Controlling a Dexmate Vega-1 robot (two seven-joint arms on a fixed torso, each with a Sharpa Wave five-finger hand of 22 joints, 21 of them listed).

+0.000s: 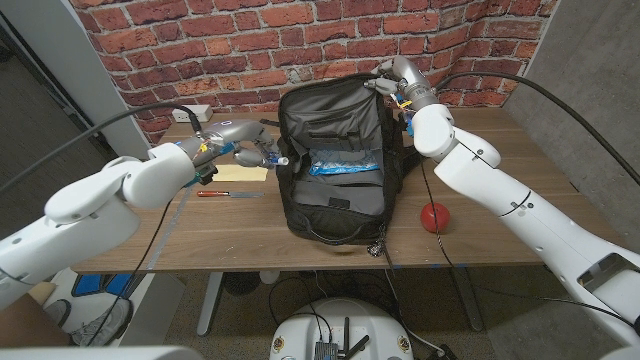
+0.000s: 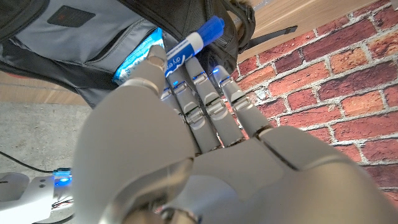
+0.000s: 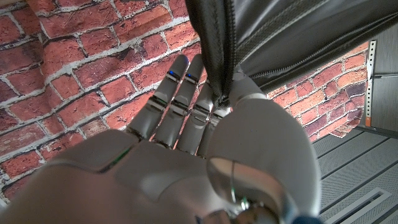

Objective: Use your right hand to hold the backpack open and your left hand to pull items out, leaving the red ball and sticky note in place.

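Backpack (image 1: 335, 140); marker (image 2: 189, 45) lettering unreadable.

Backpack (image 1: 338, 160) at the table's (image 1: 480, 235) middle, ball (image 1: 435, 215) just right of it, notepad (image 1: 243, 173) and tool (image 1: 230, 194) to its left, tool in front of notepad, packet (image 1: 345, 162) inside the backpack

Backpack (image 1: 335, 150) was black cloth, matt, w/ a grey smooth lining & a zipper edge w/ small rough teeth. Table (image 1: 500, 215) was brown wood, smooth, a bit shiny. Red ball (image 1: 434, 215) looked smooth & glossy. Left hand (image 2: 186, 118) & right hand (image 3: 205, 124) were grey plastic, smooth, dull shine. Marker (image 2: 189, 42) was white & blue glossy plastic. Brick wall (image 1: 200, 40) was rough & matt. Sticky note (image 1: 243, 173) was plain yellow paper.
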